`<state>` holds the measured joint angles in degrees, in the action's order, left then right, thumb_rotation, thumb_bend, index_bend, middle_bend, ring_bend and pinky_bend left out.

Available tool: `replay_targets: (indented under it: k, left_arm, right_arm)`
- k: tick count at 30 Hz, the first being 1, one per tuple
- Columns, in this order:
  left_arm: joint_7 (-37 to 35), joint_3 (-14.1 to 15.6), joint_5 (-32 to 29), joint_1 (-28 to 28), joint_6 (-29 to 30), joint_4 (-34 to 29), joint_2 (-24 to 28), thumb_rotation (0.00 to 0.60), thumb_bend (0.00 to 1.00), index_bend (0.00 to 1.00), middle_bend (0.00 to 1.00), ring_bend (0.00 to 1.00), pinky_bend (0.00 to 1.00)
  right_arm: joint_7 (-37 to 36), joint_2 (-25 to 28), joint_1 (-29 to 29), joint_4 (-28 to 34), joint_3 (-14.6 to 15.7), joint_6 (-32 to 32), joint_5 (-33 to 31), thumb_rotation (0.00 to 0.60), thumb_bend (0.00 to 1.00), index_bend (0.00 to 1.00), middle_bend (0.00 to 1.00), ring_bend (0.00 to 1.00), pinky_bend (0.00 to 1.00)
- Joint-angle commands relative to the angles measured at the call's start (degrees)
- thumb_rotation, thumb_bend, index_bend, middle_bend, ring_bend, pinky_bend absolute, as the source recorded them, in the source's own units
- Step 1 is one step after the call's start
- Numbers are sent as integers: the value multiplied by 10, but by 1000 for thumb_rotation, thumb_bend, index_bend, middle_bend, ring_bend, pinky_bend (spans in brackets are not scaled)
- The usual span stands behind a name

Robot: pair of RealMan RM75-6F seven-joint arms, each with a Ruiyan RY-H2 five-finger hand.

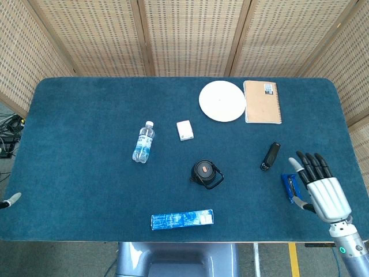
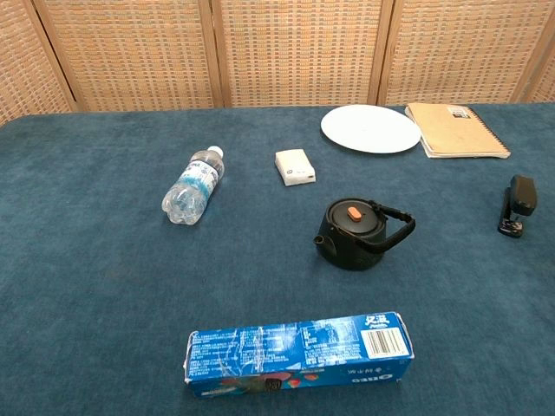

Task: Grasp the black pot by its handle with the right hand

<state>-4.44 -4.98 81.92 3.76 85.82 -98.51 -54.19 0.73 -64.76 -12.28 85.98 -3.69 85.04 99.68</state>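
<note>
The black pot (image 1: 203, 172) stands near the middle of the blue table, its lid bearing an orange knob. Its arched handle (image 1: 215, 179) leans toward the right front. In the chest view the pot (image 2: 351, 235) shows with the handle (image 2: 392, 236) tipped to the right. My right hand (image 1: 322, 189) hovers over the table's front right, fingers spread and holding nothing, well to the right of the pot. Only a fingertip of my left hand (image 1: 9, 200) shows at the left edge of the head view; its state is unclear.
A blue wrapped snack (image 1: 291, 186) lies just left of my right hand, a black stapler (image 1: 269, 156) beyond it. A blue biscuit box (image 1: 182, 219) lies at the front, a water bottle (image 1: 143, 142) and white box (image 1: 184, 130) to the left, a white plate (image 1: 222, 101) and notebook (image 1: 262, 101) at the back.
</note>
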Motion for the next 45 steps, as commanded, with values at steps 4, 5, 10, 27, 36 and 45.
replay_targets:
  k: [4,5,10,27,36,45]
  left_arm:
    - [11,-4,-17,7,-16,0,-4,600,0,0,0,0,0]
    - [13,-5,-19,8,-18,1,-4,600,0,0,0,0,0]
    - [18,-7,-28,14,-28,3,-7,600,0,0,0,0,0]
    - [1,-9,-36,18,-39,13,-6,600,0,0,0,0,0]
    - [0,-8,-36,19,-40,14,-6,600,0,0,0,0,0]
    - [4,-8,-37,20,-42,13,-7,600,0,0,0,0,0]
  right_arm:
    - [-111,51,-126,83,8,-118,82,600,0,160,90,53,0]
    - [-108,53,-139,92,4,-132,83,600,0,193,132,95,0]
    - [-65,37,-184,116,-8,-194,76,600,0,279,240,212,0]
    - [40,-65,-254,85,-21,-322,-39,600,0,342,320,307,0]
    - [62,-90,-267,69,-20,-342,-82,600,0,433,421,394,0]
    - [80,-111,-278,60,-23,-347,-106,600,0,446,443,415,0]
